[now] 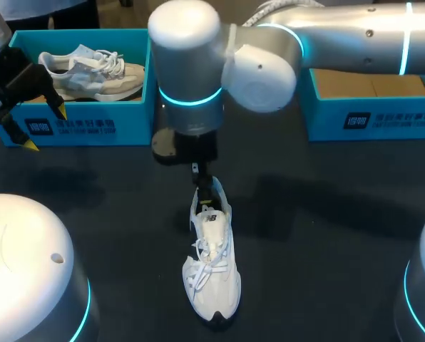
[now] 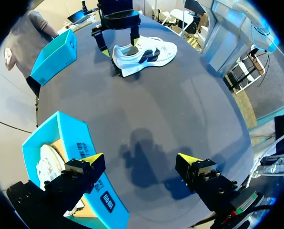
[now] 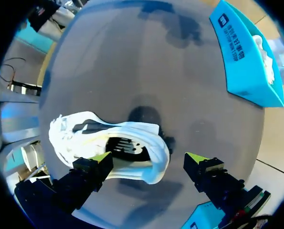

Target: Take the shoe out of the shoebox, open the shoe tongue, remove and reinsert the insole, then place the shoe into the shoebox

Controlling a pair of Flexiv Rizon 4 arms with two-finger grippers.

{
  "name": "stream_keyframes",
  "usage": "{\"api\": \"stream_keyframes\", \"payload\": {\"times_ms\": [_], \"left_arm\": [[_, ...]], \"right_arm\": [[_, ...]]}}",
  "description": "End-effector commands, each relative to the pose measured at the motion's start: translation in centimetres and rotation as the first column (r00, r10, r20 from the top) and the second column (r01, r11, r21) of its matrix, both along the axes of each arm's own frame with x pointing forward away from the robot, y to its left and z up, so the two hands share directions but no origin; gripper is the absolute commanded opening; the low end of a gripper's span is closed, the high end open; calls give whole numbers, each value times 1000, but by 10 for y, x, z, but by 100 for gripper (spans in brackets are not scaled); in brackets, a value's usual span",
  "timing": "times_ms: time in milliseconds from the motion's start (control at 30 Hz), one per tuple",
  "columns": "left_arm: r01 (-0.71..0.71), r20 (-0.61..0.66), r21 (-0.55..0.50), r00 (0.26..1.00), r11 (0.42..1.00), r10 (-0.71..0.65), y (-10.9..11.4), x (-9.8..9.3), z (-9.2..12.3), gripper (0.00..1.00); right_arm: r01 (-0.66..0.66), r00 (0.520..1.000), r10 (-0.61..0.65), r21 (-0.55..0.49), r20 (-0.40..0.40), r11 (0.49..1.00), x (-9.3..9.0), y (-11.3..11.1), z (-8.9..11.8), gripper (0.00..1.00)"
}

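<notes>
Dark worktop [image 1: 326,235], centre: white shoe [image 1: 212,278] lies under my right gripper [image 3: 149,158], spread wide, holding nothing. My left gripper [image 2: 141,158], likewise spread and empty, hangs by the far-left shoebox [image 1: 77,128]. I'd pinch the tongue [image 1: 211,221] itself, not the laces [image 1: 211,258].

Two white shoes are showing: the loose shoe [image 1: 212,263] is lying at six o'clock, the boxed shoe [image 1: 91,71] at ten. Two blue boxes are standing: the left shoebox [image 1: 77,128] at ten o'clock, the right shoebox [image 1: 373,117] at two.
</notes>
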State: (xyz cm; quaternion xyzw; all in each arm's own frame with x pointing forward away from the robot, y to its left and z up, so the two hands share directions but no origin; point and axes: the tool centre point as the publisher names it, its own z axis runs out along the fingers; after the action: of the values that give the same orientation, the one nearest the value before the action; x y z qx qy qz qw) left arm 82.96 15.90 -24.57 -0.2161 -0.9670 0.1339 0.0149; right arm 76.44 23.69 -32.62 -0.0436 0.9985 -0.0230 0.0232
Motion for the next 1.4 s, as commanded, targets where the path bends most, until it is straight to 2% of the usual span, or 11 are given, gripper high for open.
{"api": "stream_keyframes", "payload": {"times_ms": [33,267,600,900,1333,1367,1400], "left_arm": [[1,0,4,1000,1000,-1,0,0,0,100],[1,0,4,1000,1000,-1,0,0,0,100],[1,0,4,1000,1000,-1,0,0,0,100],[1,0,4,1000,1000,-1,0,0,0,100],[1,0,4,1000,1000,-1,0,0,0,100],[1,0,4,1000,1000,-1,0,0,0,100],[1,0,4,1000,1000,-1,0,0,0,100]], "right_arm": [[-1,1000,1,-29,15,1000,2,3,-10,100],[20,1000,-20,-8,12,1000,16,-4,-23,100],[42,999,-42,11,0,999,27,-1,-47,100],[74,997,-74,4,-28,997,28,-2,-61,100],[122,992,-121,21,-30,992,25,-12,-61,100],[129,991,-129,26,-29,991,25,-13,-61,80],[137,990,-136,26,-29,990,25,-14,-61,46]]}}
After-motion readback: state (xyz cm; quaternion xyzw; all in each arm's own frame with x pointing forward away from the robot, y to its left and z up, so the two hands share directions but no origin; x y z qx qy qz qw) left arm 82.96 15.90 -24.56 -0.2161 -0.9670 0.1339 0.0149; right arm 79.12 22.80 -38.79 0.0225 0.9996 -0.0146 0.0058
